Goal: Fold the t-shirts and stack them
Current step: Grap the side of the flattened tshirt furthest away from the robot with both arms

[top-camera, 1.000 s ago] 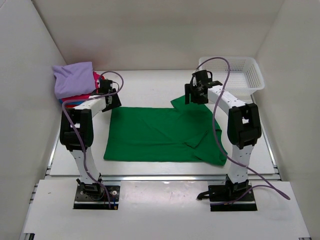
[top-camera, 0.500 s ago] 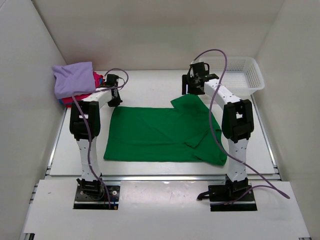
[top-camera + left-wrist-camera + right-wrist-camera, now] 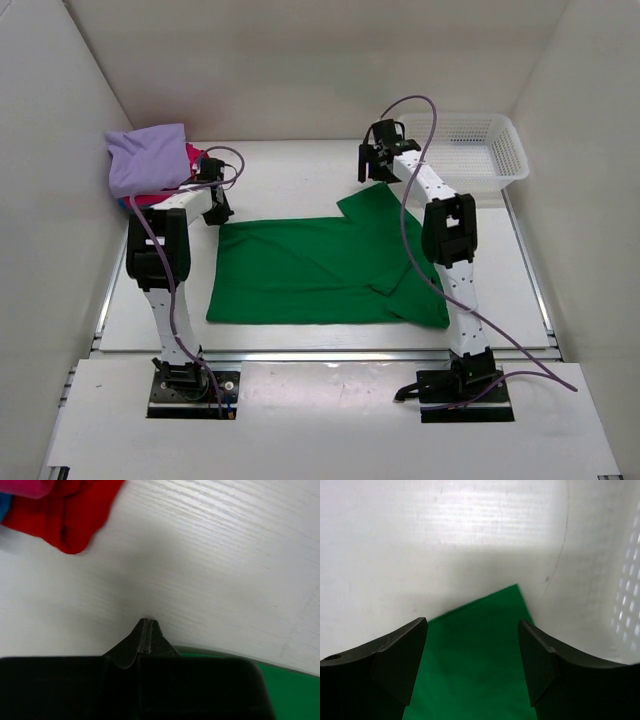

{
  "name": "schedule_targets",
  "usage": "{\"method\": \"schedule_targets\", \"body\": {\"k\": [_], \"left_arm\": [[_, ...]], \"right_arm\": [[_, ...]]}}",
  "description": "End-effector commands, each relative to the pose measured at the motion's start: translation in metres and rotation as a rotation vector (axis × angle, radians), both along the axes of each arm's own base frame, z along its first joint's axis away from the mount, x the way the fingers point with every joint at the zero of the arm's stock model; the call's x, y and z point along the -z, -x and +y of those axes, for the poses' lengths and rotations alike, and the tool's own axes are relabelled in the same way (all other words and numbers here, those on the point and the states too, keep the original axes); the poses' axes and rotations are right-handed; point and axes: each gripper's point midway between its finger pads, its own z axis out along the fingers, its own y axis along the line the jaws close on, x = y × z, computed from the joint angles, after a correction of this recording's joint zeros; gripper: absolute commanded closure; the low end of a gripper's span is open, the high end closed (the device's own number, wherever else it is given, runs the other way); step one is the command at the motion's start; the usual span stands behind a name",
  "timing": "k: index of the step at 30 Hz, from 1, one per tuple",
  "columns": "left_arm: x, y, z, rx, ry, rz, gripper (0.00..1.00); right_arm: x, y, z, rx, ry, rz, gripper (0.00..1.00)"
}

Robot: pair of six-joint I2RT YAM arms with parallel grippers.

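Though unclear overhead, right tool [image 3: 472, 645] spread over green shirt [image 3: 480, 625] corner.

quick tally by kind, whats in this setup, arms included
green t-shirt, spread flat: 1
pile of folded shirts: 1
white mesh basket: 1
robot arms, left arm and right arm: 2
total: 5

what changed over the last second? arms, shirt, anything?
The left hand shut at the green t-shirt's far-left corner; whether it pinched cloth doesn't show. The right hand reached farther out over the shirt's far tip, jaws open throughout. The shirt stayed spread flat; the folded stack and basket did not move.
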Motion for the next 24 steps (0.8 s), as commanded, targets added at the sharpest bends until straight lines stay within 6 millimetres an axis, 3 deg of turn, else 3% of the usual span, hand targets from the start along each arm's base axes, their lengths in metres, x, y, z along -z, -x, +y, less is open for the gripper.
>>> {"method": "schedule_targets", "body": {"k": [1,2,3,6,10,19,21,22,23,24], "left_arm": [[-0.013,0.01,0.009,-0.007,-0.015,-0.005,1.0],[-0.015,0.012,0.007,0.004,-0.013,-0.006,1.0],[-0.016,0.009,0.007,0.001,-0.012,-0.011,1.0],[-0.016,0.01,0.008,0.0,-0.009,-0.007,1.0],[-0.019,0.009,0.007,0.003,-0.007,-0.013,1.0],[-0.021,0.015,0.012,-0.007,-0.006,-0.016,1.0],[-0.026,0.012,0.012,-0.006,-0.005,-0.037,1.0],[-0.027,0.013,0.011,-0.004,-0.004,-0.039,1.0],[-0.027,0.014,0.011,-0.005,-0.003,-0.039,1.0],[-0.027,0.013,0.01,0.0,-0.003,-0.04,1.0]], "right_arm": [[-0.033,-0.031,0.001,0.062,-0.003,-0.087,0.29],[-0.029,-0.029,0.0,0.068,0.018,-0.055,0.29],[-0.008,-0.031,-0.002,0.079,0.031,-0.024,0.29],[-0.004,-0.035,-0.005,0.097,0.032,-0.016,0.28],[0.013,-0.026,-0.003,0.087,0.064,0.029,0.29],[0.027,-0.015,-0.014,0.12,0.069,0.101,0.31],[0.033,-0.012,-0.016,0.124,0.065,0.124,0.58],[0.03,-0.011,-0.017,0.131,0.068,0.124,0.65],[0.031,-0.01,-0.017,0.126,0.078,0.125,0.82],[0.028,-0.009,-0.014,0.112,0.086,0.121,0.86]]}}
